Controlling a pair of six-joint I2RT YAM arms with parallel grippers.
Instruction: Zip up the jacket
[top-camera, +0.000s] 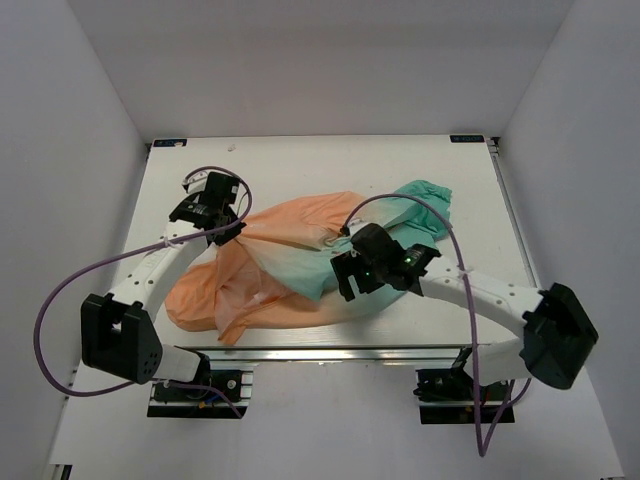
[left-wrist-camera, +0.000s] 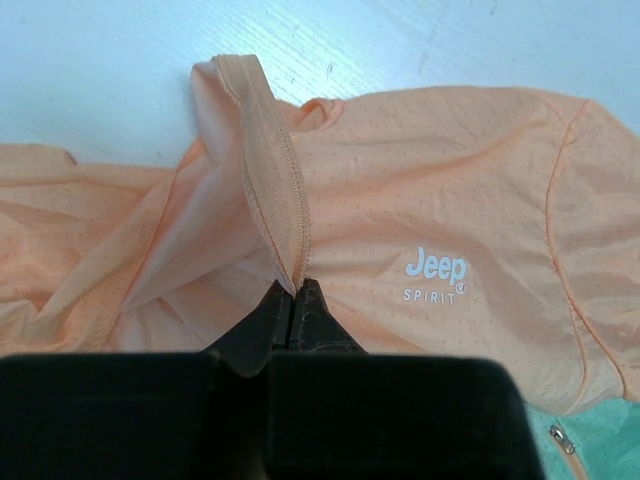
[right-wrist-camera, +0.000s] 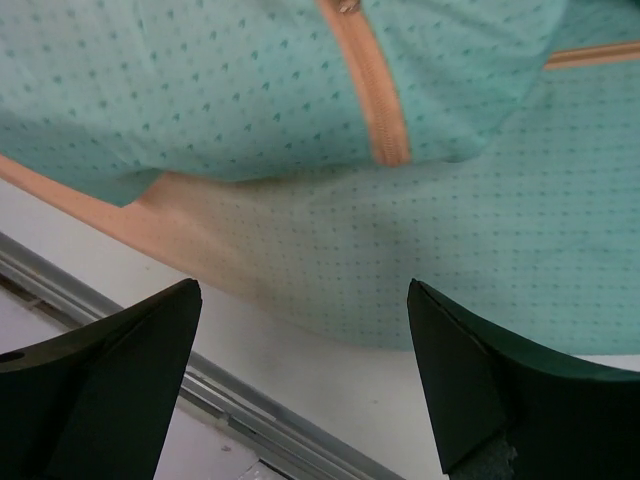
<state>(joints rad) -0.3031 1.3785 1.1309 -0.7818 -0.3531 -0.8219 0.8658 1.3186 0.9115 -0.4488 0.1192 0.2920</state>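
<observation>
The jacket (top-camera: 290, 262) lies crumpled across the middle of the table, peach-orange on the left and teal-green toward the right. My left gripper (top-camera: 236, 229) sits at its left orange part, shut on a stitched orange edge strip (left-wrist-camera: 280, 190) that rises from the jaws (left-wrist-camera: 298, 288). A white Jeep Spirit logo (left-wrist-camera: 435, 275) shows on the orange cloth to the right of it. My right gripper (top-camera: 350, 284) hovers over the teal part near the table's front edge. Its jaws (right-wrist-camera: 305, 295) stand wide open with nothing between them, above teal cloth (right-wrist-camera: 450, 250) crossed by an orange zipper band (right-wrist-camera: 372, 95).
The table's front edge with its metal rail (right-wrist-camera: 250, 405) runs just below the right gripper. A small metal zipper pull (left-wrist-camera: 556, 437) lies at the orange-teal border. White walls enclose the table (top-camera: 300, 165) on three sides. Purple cables loop off both arms.
</observation>
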